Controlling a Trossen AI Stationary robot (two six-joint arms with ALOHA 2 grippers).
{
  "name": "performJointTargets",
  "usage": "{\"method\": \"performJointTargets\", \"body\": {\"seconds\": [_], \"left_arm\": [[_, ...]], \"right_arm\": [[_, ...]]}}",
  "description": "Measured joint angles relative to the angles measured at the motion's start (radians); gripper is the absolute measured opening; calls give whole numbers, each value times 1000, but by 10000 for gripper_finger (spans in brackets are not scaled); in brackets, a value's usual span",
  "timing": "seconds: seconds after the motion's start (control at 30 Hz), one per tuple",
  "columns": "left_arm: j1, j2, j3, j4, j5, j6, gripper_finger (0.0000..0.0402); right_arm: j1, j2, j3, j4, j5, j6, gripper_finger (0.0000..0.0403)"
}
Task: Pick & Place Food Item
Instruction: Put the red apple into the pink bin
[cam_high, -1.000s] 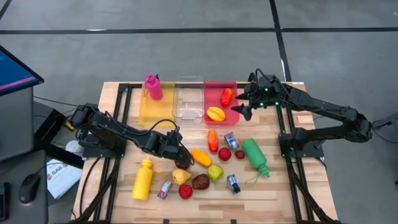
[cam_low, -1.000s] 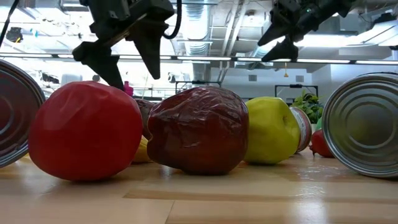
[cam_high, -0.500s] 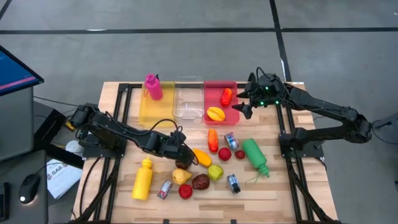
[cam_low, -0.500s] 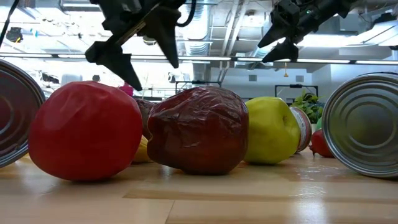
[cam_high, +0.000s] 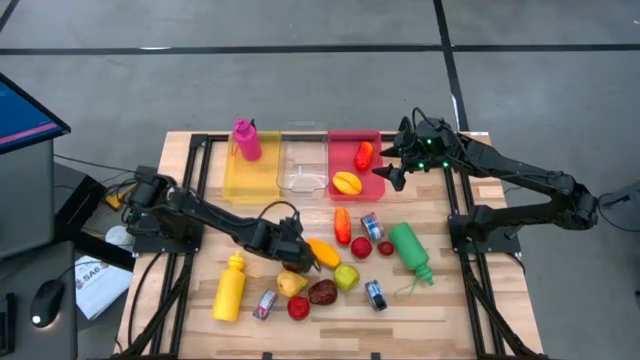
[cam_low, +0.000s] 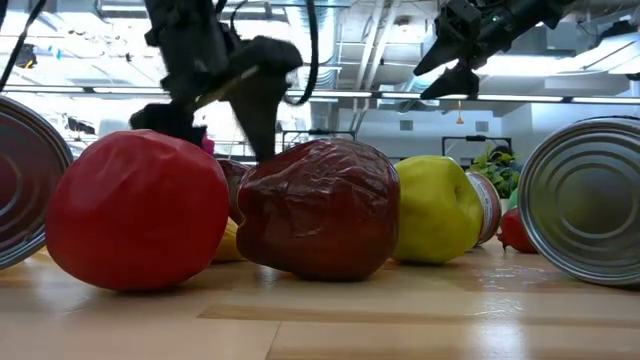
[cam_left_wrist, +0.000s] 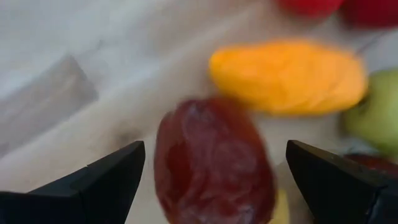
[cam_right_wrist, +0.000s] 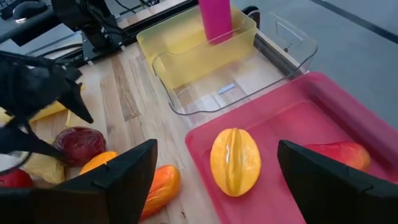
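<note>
Dark-red fruit (cam_left_wrist: 211, 163), a wrinkled plum-like toy piece, lies on the wooden table (cam_high: 190, 300) in the lower middle of the high view, just left of the orange fruit (cam_high: 323, 252) and above the yellow fruit (cam_high: 292, 284) in the cluster of food items. The left gripper (cam_high: 297, 254) hangs directly over it with its fingers (cam_left_wrist: 93, 180) spread wide on either side and nothing between them but the fruit below; it has no hold on anything yet. In the left wrist view the fruit fills the gap between the two dark fingers, with the orange fruit just beyond it. The piece looks like a light, hollow plastic replica with a glossy, creased skin, so it will probably weigh little but could slip or squirt out if pinched near an end; the safest hold seems to be across its widest middle, fingers squarely on opposite flanks, closing gently. Its neighbours crowd it closely, so a finger could nudge the orange fruit on the way down. The right gripper (cam_high: 393, 165) waits at the upper right of the high view, beside the red bin (cam_high: 352, 192) that holds a starfruit-like yellow piece (cam_high: 346, 183) and a red-orange piece (cam_high: 364, 155); its fingers also stand apart and empty.
</note>
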Motion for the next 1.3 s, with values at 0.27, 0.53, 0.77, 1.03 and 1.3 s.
{"method": "performJointTargets", "body": {"seconds": [0.27, 0.53, 0.77, 1.03, 1.3], "left_arm": [[0, 84, 0, 21, 127, -8, 379], [0, 93, 0, 54, 126, -7, 379], [-2, 93, 0, 54, 128, -8, 354], [-2, 93, 0, 61, 128, -8, 322], [-2, 92, 0, 91, 128, -2, 329]], "right_arm": [[1, 0, 0, -6, 0, 5, 326], [1, 0, 0, -4, 0, 5, 326], [1, 0, 0, -4, 0, 5, 326], [1, 0, 0, -4, 0, -1, 326], [1, 0, 0, -4, 0, -4, 326]]}}
